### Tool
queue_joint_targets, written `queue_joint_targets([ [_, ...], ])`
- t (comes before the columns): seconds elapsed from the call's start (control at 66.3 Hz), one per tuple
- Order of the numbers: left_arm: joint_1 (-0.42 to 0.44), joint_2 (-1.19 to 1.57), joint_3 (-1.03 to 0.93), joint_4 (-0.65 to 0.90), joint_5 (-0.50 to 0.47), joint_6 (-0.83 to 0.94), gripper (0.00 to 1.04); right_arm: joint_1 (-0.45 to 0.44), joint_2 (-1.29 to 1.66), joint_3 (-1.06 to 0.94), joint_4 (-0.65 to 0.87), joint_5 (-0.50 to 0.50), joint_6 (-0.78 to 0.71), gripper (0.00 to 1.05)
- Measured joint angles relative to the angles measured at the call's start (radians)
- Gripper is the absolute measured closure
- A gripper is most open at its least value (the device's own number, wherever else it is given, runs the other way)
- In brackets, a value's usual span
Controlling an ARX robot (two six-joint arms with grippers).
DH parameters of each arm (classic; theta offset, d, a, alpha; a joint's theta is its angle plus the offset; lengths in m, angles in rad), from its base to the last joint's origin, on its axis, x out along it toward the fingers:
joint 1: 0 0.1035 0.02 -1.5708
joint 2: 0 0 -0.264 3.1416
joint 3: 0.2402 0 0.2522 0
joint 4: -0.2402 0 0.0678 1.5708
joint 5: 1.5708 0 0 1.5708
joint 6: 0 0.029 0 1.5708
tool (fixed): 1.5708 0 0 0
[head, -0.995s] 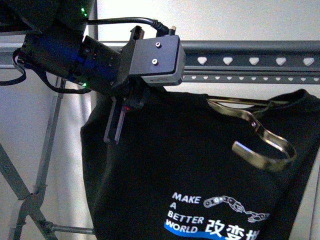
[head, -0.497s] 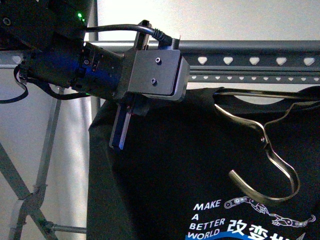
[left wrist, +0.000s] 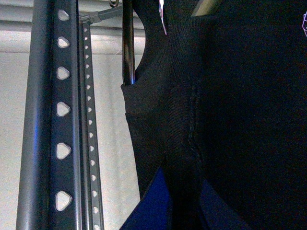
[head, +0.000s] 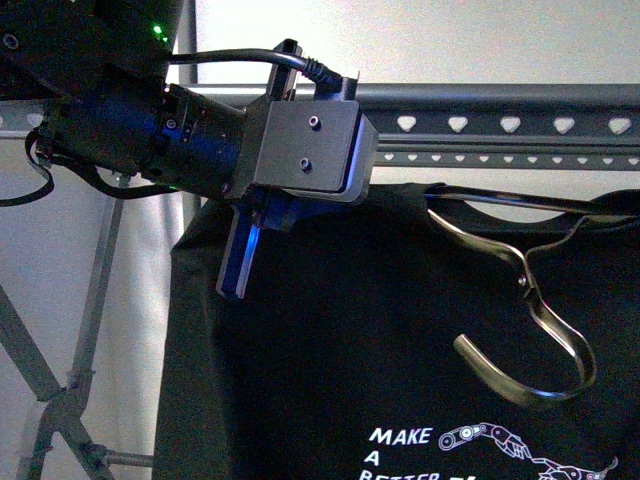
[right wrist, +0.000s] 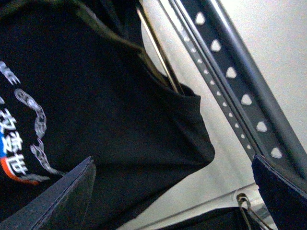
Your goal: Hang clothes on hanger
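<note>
The left arm [head: 150,130] stretches in from the upper left with its wrist level. The left gripper [left wrist: 183,187] points down, pinching shoulder fabric of the black T-shirt [head: 340,340], which is held up just below the rack's rail [head: 500,125]. The right gripper [right wrist: 172,163] is spread wide at the other sleeve.

The clothes [head: 350,330] hang behind the hanger [head: 500,125], the left gripper [head: 238,262] at their upper left corner.
</note>
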Motion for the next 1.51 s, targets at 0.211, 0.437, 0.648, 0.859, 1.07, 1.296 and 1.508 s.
queue_joint_targets([
  [0.211,-0.002,0.0,0.0,0.0,0.001,0.002,1.0,0.035,0.245,0.172,-0.008,0.079,-0.19,0.07],
  [0.437,-0.002,0.0,0.0,0.0,0.001,0.002,1.0,0.066,0.441,0.359,-0.009,0.193,-0.184,0.07],
  [0.648,-0.002,0.0,0.0,0.0,0.001,0.002,1.0,0.079,0.508,0.447,-0.036,0.238,-0.132,0.33],
  [0.859,-0.002,0.0,0.0,0.0,0.0,0.002,1.0,0.093,0.533,0.457,-0.036,0.239,-0.093,0.64],
  [1.07,-0.002,0.0,0.0,0.004,0.0,0.003,1.01,0.095,0.563,0.44,0.0,0.237,-0.105,0.98],
  [1.296,-0.002,-0.002,0.0,0.006,0.001,0.01,1.01,0.095,0.581,0.41,0.049,0.233,-0.111,1.01],
  [1.508,-0.002,-0.002,0.0,0.006,0.004,0.012,0.87,0.089,0.565,0.385,0.076,0.217,-0.104,1.01],
])
